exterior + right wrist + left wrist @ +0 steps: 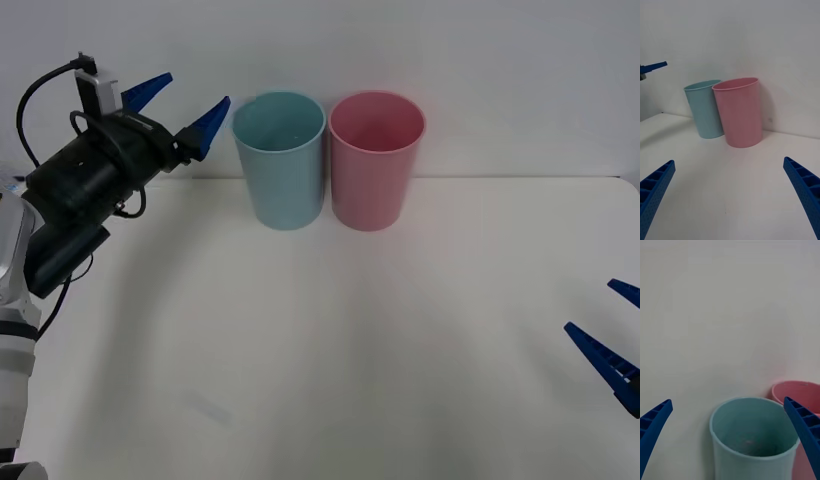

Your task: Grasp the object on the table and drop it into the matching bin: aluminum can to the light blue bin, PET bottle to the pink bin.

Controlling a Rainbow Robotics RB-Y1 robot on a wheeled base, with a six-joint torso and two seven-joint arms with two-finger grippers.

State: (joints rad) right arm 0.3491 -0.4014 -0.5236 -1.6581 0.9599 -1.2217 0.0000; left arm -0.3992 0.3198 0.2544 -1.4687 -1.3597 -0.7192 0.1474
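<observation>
Standing on the tabletop (300, 340): blue bin (281, 160) and pink bin (375, 160), side by side, touching. Left gripper (178, 105) raised beside blue bin's rim, jaws wide open, empty. Right gripper (612, 335) low at right edge, jaws open, empty. Can's place: cannot tell.

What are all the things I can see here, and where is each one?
light blue bin: one, light blue, standing upright at the far side of the table, touching or almost touching the pink bin's left side.
pink bin: one, pink, upright, just right of the light blue bin.
table: one, white, spreading under both bins.
wall: one, pale grey-white, behind the table.
left gripper: one, blue fingers open, raised beside the light blue bin's rim on its left, holding nothing.
right gripper: one, blue fingers open, low at the right edge of the table, holding nothing.
</observation>
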